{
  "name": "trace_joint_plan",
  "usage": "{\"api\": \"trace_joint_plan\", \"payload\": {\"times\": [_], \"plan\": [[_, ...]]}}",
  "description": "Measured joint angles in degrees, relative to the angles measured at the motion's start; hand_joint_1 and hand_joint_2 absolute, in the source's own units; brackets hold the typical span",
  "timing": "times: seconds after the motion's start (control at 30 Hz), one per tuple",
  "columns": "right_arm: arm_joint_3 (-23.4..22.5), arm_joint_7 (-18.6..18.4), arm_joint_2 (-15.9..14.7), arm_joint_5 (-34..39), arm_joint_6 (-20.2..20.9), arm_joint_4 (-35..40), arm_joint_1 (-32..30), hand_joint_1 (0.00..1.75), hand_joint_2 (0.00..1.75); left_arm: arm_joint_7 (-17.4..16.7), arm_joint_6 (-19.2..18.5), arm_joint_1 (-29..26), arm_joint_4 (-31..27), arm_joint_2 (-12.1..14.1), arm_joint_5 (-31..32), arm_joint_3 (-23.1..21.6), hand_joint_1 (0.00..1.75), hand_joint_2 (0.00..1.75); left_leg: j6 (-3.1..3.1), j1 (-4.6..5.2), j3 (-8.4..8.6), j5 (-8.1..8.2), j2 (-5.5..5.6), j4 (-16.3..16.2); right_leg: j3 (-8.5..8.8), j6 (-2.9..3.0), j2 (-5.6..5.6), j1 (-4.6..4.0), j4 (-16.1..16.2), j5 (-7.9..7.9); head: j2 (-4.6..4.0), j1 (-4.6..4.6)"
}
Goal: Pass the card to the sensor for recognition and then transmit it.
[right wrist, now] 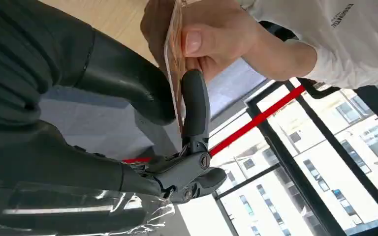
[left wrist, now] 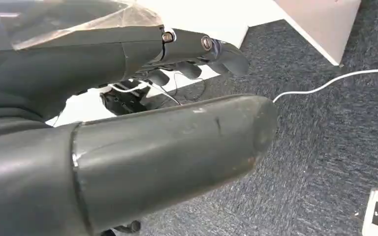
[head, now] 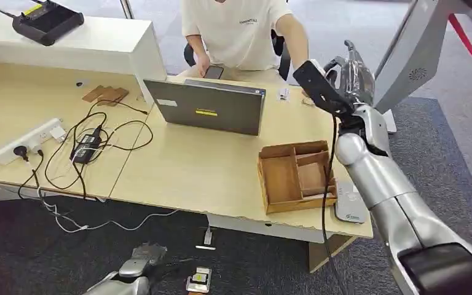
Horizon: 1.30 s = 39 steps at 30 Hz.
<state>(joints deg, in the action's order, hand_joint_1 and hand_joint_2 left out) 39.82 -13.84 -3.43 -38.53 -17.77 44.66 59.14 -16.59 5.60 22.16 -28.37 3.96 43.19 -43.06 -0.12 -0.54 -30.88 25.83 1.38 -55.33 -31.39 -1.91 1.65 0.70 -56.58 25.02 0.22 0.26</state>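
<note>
Card is pinched by the right hand and gripped by a person's hand; left hand is spread.

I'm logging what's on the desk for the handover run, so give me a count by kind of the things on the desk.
Laptop: 1
Wooden tray: 1
Power strip: 1
Power adapter: 1
Card reader: 1
Brown cardboard pieces: 1 cluster
Total: 6
Apart from these, the card is held by the right hand and a person's hand.
</note>
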Motion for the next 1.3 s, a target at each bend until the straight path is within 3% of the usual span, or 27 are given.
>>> {"api": "trace_joint_plan", "payload": {"times": [0.1,0.13,0.2,0.47,0.57,0.73,1.0,1.3], "plan": [[0.0,-0.9,0.4,0.0,-0.3,-3.6,1.5,1.75,1.75,0.4,-0.1,0.3,0.3,-0.3,0.0,-0.3,0.0,0.0,0.0,0.0,0.0,0.0,0.0,0.0,0.0,0.0,0.0,0.0,0.0,0.0,0.0,-0.02],[0.0,-0.9,0.6,0.0,-0.3,-4.4,1.9,0.42,1.75,0.4,-0.2,0.4,0.4,-0.3,0.0,-0.4,0.0,0.0,0.0,0.01,0.0,0.0,-0.01,0.0,0.0,0.0,0.0,0.0,0.0,0.0,0.0,-0.02],[0.1,-1.0,0.8,-0.1,-0.5,-6.3,2.5,0.0,1.75,0.7,-0.2,0.7,0.6,-0.5,0.0,-0.4,0.0,0.0,0.0,0.01,0.0,0.0,0.0,0.0,0.01,0.0,0.0,0.01,0.0,0.0,0.0,-0.02],[0.4,-1.5,1.8,-1.7,-2.8,-10.4,3.6,0.0,1.75,1.1,-0.2,1.0,1.5,-0.7,0.0,-0.6,0.0,0.0,0.0,-0.01,0.0,0.0,-0.02,0.0,-0.01,0.0,0.01,0.01,0.0,0.0,0.0,-0.02],[0.6,-0.1,1.9,-1.9,-4.0,-11.0,3.6,0.0,1.75,1.2,0.0,1.0,1.7,-0.7,-0.1,-0.6,0.0,0.0,0.0,-0.01,0.01,0.0,-0.02,0.0,-0.01,0.0,0.01,0.0,0.0,0.0,0.0,-0.02],[0.7,2.5,1.1,-0.8,-9.7,-10.6,3.5,0.0,1.75,1.1,0.9,0.8,2.3,-0.5,-0.9,-0.6,0.0,0.0,0.0,-0.01,0.02,0.0,-0.02,0.0,-0.01,0.0,0.01,0.0,0.0,0.0,0.0,0.0],[-2.4,0.7,-5.2,5.3,-14.5,-3.0,-1.5,0.0,1.75,-0.7,3.4,-1.6,2.6,1.1,-3.1,0.6,0.0,0.0,0.02,0.0,0.05,0.02,-0.01,0.0,0.02,-0.01,0.0,0.0,0.1,0.0,0.0,-0.02],[-12.6,-0.8,-16.4,15.3,-20.4,6.3,-14.5,0.0,1.75,-2.9,6.8,-5.9,2.6,3.5,-6.1,3.1,0.0,0.0,0.09,-0.02,0.12,0.11,0.07,0.0,0.15,-0.02,-0.07,-0.01,0.2,0.02,0.0,0.0]]}}
